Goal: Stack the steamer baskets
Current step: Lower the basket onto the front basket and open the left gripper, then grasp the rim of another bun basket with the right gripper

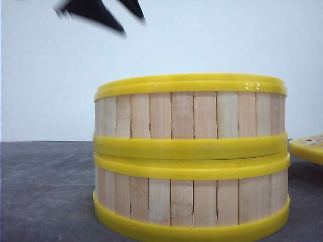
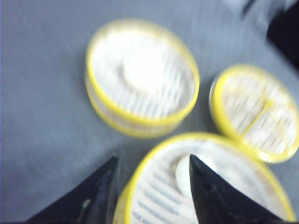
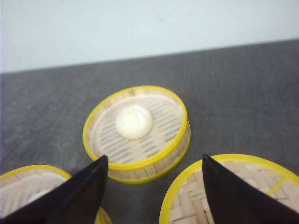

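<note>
Both grippers hang spread wide and empty. The left gripper point(image 2: 152, 179) is above the stack point(image 1: 191, 159), its fingers straddling the near yellow rim; bare grey table point(image 2: 42, 116) lies open beyond one finger. Past the right gripper point(image 3: 152, 179) sits a lone basket point(image 3: 136, 133), slatted wall and yellow rims, holding a white bun point(image 3: 133, 122). A woven lid point(image 3: 233, 189) lies under its right finger, apart from that basket.
</note>
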Robot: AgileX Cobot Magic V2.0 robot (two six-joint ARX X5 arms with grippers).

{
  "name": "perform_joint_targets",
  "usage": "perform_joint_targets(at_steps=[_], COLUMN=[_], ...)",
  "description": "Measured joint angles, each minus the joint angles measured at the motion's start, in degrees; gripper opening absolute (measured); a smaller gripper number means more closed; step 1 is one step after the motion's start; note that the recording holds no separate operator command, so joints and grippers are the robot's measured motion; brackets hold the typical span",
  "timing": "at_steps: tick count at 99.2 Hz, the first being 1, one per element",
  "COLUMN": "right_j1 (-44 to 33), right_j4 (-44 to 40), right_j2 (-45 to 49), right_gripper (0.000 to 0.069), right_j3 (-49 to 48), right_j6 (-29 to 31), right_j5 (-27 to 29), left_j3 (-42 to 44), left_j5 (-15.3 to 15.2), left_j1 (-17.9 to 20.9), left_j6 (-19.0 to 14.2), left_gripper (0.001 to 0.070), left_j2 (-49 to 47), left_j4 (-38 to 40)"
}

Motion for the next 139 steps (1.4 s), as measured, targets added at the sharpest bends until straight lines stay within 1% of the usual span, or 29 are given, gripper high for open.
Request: perform_joint_targets(at_steps=[17,27,35,39,44,55,63,73,89,96,118,124,139], right_j1=[0.0,0.0,0.0,0.0,0.0,-0.1,-0.1,-0.1,-0.1,-0.1,-0.1,-0.1,0.1], right_j4=[1.2,3.1,5.6,6.5,7.2,8.7,9.2,9.3,9.3,9.4,10.3,10.5,10.5], right_j2=[12.4,19.3,25.0,28.0,31.8,40.4,46.3,53.2,61.5,63.8,67.4,67.9,69.5], right_gripper=[0.0396,0.0396,0.0396,0.0396,0.0396,0.0396,0.0396,0.0396,0.0393,0.0353,0.0153,0.0128,0.0101], right_j3=[5.0,6.7,7.8,8.4,9.3,12.4,15.5,19.4,23.9,25.3,26.5,26.6,26.6], right_j6=[0.1,0.5,1.7,2.3,2.9,3.9,4.5,4.7,5.8,6.3,7.8,8.2,9.5], right_j5=[0.0,0.0,0.0,0.0,0.0,0.0,0.1,1.9,4.4,4.7,6.8,6.7,6.6], left_j3=[0.0,-1.0,-4.7,-7.5,-11.5,-20.1,-24.7,-26.3,-25.9,-25.9,-25.9,-25.9,-25.9], left_j5=[0.0,-0.1,-0.4,-1.2,-1.5,-1.6,-1.7,-1.7,-1.7,-1.7,-1.7,-1.9,-3.0], left_j1=[3.3,4.1,4.3,4.4,4.4,4.4,4.4,4.4,4.4,4.4,4.4,4.4,4.4], left_j6=[0.5,1.2,1.3,1.4,1.4,1.1,0.5,-0.9,-1.5,-1.9,-2.6,-2.8,-3.0], left_gripper=[0.0277,0.0275,0.0275,0.0275,0.0275,0.0275,0.0275,0.0275,0.0275,0.0275,0.0274,0.0274,0.0274], left_j2=[-9.6,-15.8,-20.9,-23.3,-26.5,-32.9,-36.9,-41.9,-47.9,-49.3,-53.2,-53.5,-53.7], left_j4=[-3.4,-4.1,-3.0,-2.5,-2.1,-2.1,-2.5,-5.3,-9.1,-10.8,-14.3,-14.4,-14.7])
